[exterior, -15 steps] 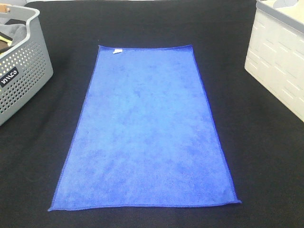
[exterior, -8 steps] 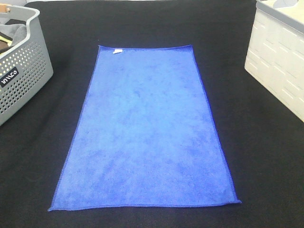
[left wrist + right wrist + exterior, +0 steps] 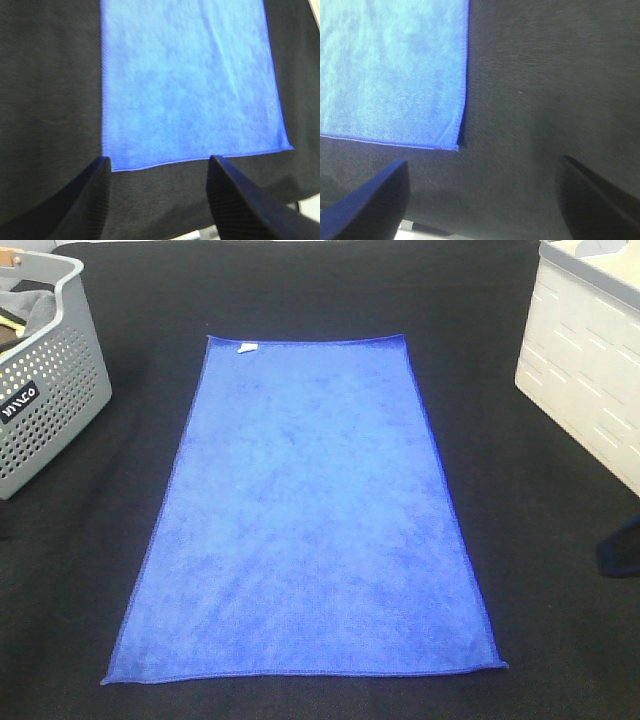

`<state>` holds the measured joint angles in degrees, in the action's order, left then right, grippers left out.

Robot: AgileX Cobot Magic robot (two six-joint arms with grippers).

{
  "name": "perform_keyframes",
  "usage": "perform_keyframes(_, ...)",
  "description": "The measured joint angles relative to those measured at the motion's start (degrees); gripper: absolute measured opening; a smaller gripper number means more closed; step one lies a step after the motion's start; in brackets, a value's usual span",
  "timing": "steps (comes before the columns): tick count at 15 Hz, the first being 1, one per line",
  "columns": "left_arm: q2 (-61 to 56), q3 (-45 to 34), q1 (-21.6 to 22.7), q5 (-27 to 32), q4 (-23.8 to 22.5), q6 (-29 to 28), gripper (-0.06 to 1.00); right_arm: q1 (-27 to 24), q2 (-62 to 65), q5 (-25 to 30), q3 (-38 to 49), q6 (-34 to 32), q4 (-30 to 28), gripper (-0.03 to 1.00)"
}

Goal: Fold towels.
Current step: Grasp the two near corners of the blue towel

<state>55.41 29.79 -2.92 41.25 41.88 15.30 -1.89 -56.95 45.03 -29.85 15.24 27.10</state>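
While left gripper [image 3: 159,170] and right gripper [image 3: 482,172] gape, towel [image 3: 310,510] flat, white tag [image 3: 247,347], basket label [image 3: 20,401] unreadable.

Lost part of the grey basket [image 3: 50,380] past the overhead left edge and the white crate [image 3: 585,350] past the right. Could not make out the basket's dark contents, nor read the tiny tag [image 3: 247,347] on the towel [image 3: 305,520]. Saw only blurred, cropped fingers of the left hand [image 3: 157,162] and right hand [image 3: 482,167].
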Motion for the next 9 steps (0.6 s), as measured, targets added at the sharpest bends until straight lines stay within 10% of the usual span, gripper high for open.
perform_keyframes(9,33.4,0.11,0.0,-6.65,18.05,22.35,0.59,0.0,-25.73,-9.17,-0.06,20.05,19.42,0.76)
